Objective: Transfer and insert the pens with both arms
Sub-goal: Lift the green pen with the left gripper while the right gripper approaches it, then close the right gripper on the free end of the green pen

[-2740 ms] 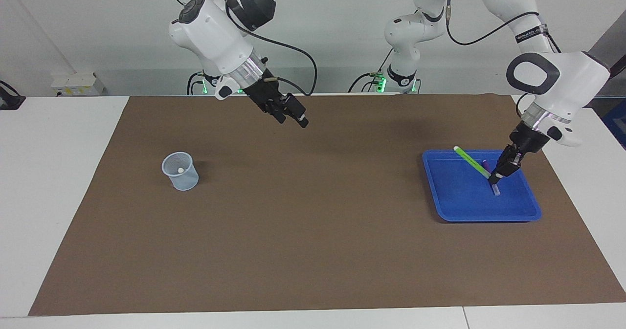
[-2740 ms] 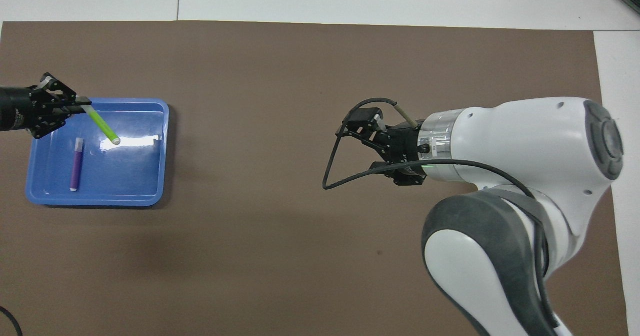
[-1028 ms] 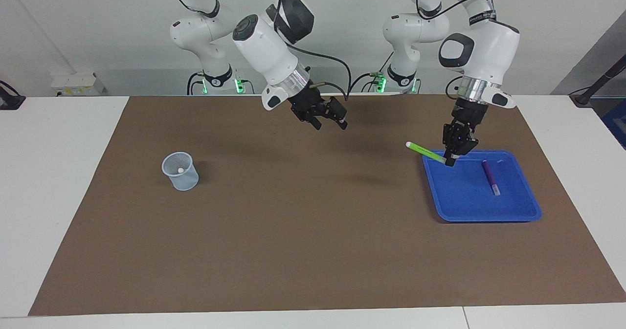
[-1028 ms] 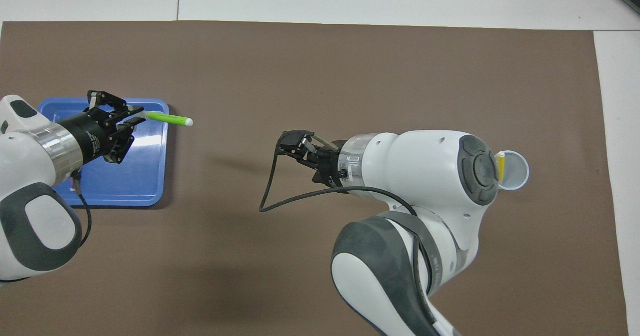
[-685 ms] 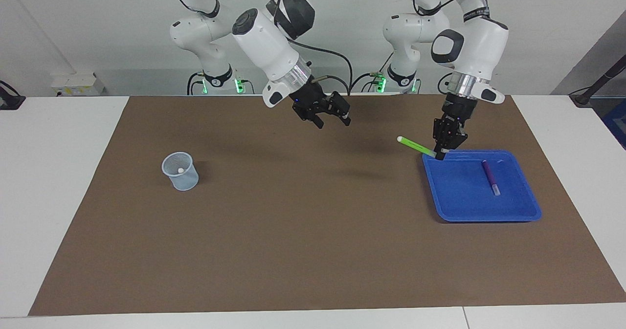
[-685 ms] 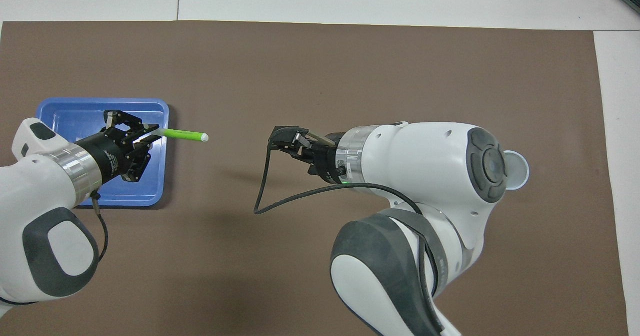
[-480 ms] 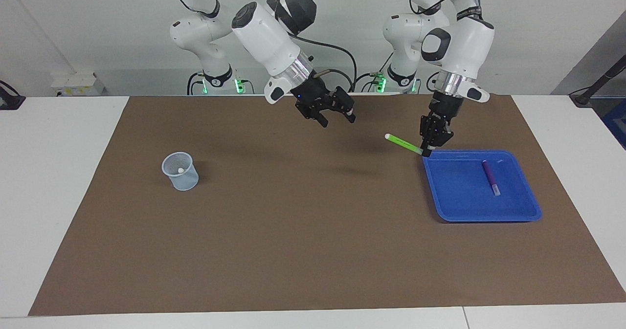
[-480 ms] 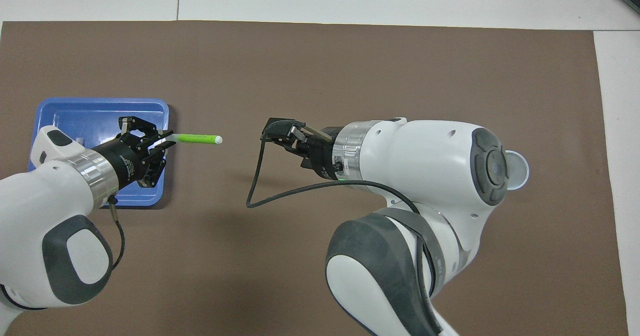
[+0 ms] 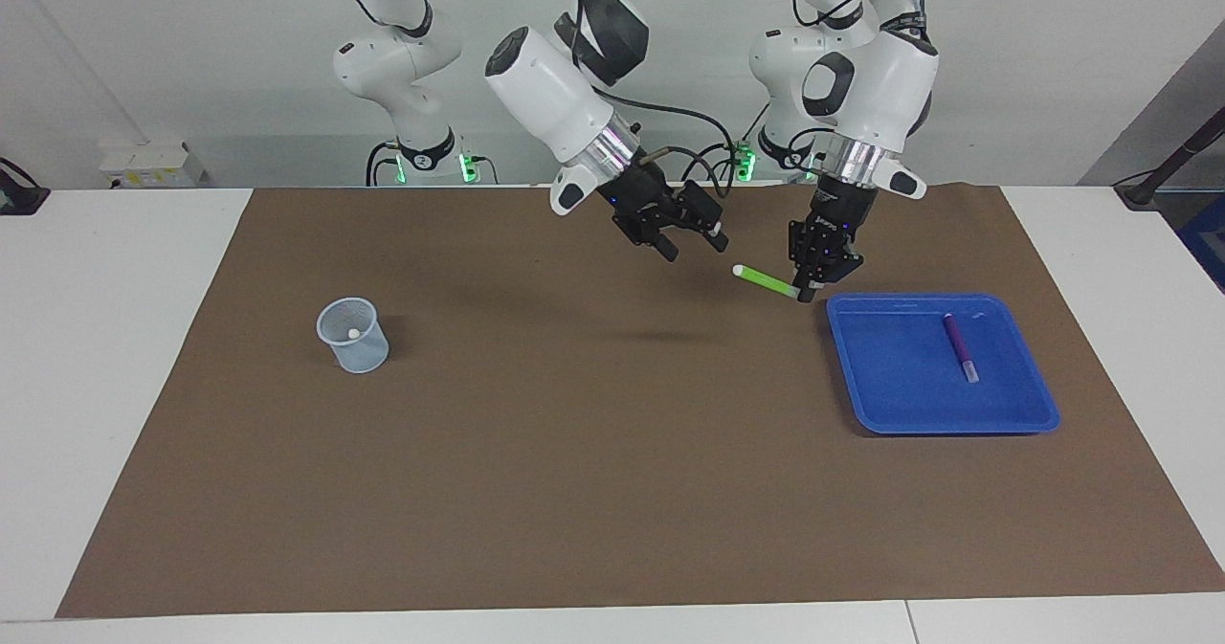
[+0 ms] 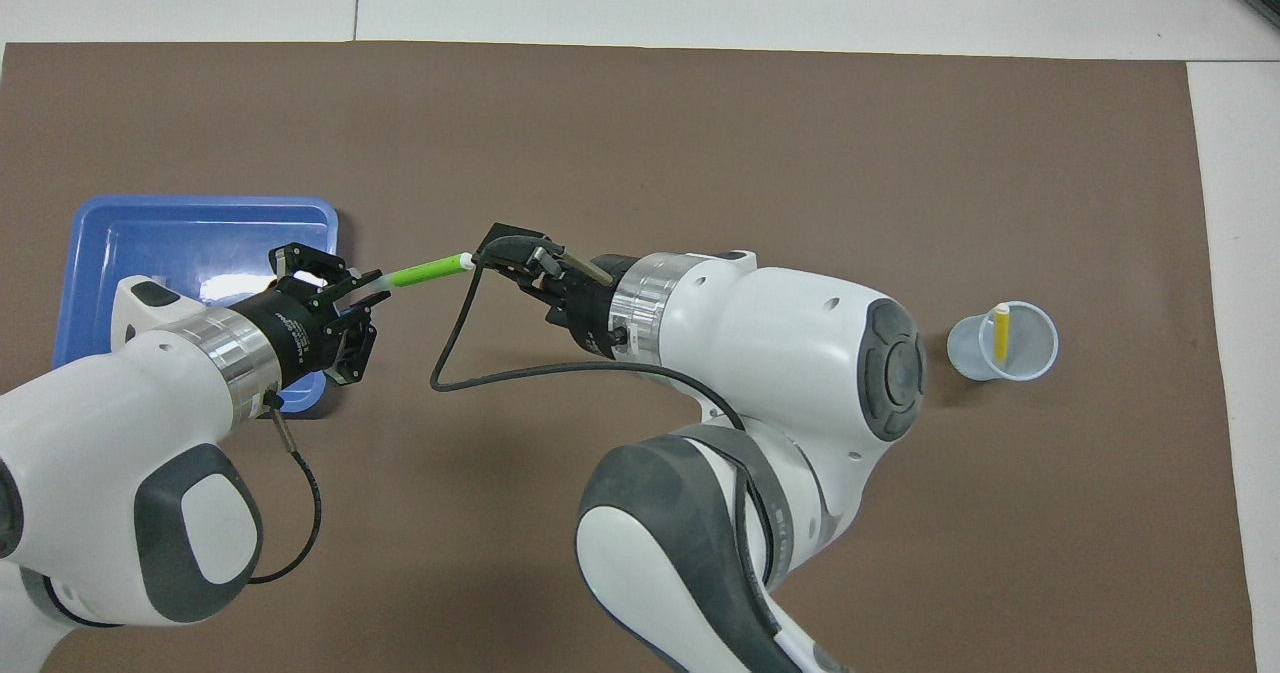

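Lime green pen (image 9: 766,280) is up in the air over the brown mat (image 9: 612,491), beside the tray corner nearest the robots, pinched at one end by the left hand (image 9: 807,290), whose fingers are pressed together on it. Its white-tipped barrel end points toward the right hand (image 9: 691,242). Pen lies tilted, nearly level.

Overhead view shows the barrel tip (image 10: 465,260) right at the right hand's (image 10: 505,253) fingers; whether it touches cannot be told there. Facing view shows a small gap between barrel tip and right hand, so apart. Right hand is spread wide, holding nothing.

Purple pen (image 9: 959,345) lies flat in the blue tray (image 9: 919,410), seen only in the facing view; overhead, the left arm (image 10: 120,403) covers that part of the tray (image 10: 150,233).

Yellow pen (image 10: 1001,331) stands leaning in the clear cup (image 10: 1003,341); its colour reads only overhead. Facing view shows just a pale dot inside the cup (image 9: 354,336).

Count: three pens, one tray, one cup, two arms. Tray sits toward the left arm's end of the table (image 9: 115,338), cup toward the right arm's end, well apart.
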Motion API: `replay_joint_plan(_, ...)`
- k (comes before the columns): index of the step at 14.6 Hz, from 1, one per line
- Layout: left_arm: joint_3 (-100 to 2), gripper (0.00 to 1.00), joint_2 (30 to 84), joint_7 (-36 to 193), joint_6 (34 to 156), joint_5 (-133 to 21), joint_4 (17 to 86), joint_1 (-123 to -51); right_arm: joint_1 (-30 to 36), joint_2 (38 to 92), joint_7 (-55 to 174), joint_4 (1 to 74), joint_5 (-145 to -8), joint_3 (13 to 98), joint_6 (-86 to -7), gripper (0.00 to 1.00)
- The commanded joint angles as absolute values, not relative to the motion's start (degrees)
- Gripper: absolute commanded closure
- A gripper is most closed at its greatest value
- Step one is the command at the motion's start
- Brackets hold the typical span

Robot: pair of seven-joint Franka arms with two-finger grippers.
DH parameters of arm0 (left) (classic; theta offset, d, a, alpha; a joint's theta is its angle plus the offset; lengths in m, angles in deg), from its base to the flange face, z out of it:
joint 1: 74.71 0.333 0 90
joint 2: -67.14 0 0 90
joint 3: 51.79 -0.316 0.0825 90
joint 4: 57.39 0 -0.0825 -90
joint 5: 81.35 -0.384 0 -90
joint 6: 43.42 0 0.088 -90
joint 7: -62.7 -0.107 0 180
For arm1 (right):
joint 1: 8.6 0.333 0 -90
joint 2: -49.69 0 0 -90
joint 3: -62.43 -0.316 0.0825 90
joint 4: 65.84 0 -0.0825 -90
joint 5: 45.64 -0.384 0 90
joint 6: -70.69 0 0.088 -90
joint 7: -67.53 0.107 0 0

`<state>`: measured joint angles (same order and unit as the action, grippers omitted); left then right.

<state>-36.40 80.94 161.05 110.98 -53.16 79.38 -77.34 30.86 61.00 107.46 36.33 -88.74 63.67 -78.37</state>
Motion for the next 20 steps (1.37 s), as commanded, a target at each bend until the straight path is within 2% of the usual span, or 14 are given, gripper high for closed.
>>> replay_joint_plan(1, -35.79, 1.00, 83.22, 164.21, 111.61, -52.79, 81.30, -77.70, 31.22, 65.41, 106.55, 31.20, -90.02, 63.66, -79.25, 0.06)
replay_joint_plan(4, -34.04, 1.00, 84.27, 165.35, 111.61, -52.79, 82.00, -77.26, 32.01, 68.31, 106.47, 27.68, -89.76, 63.66, -79.52, 0.13)
replay_joint_plan(6, -32.98, 1.00, 84.80, 165.97, 111.61, -52.79, 82.09, -76.91, 32.01, 68.41, 106.55, 27.50, -89.58, 63.66, -79.43, 0.16)
replay_joint_plan(9, -32.28, 1.00, 85.15, 166.76, 111.61, -52.87, 82.27, -76.82, 32.36, 68.41, 106.38, 27.41, -88.44, 63.66, -79.34, 0.26)
replay_joint_plan(14, -32.01, 1.00, 85.59, 166.94, 111.53, -53.05, 82.27, -76.82, 32.80, 68.32, 105.68, 28.38, -88.35, 63.66, -77.33, 0.28)
replay_joint_plan(20, -31.84, 1.00, 85.86, 166.94, 111.18, -53.31, 82.27, -76.47, 32.45, 67.71, 102.60, 28.82, -88.09, 63.74, -72.22, 0.38)
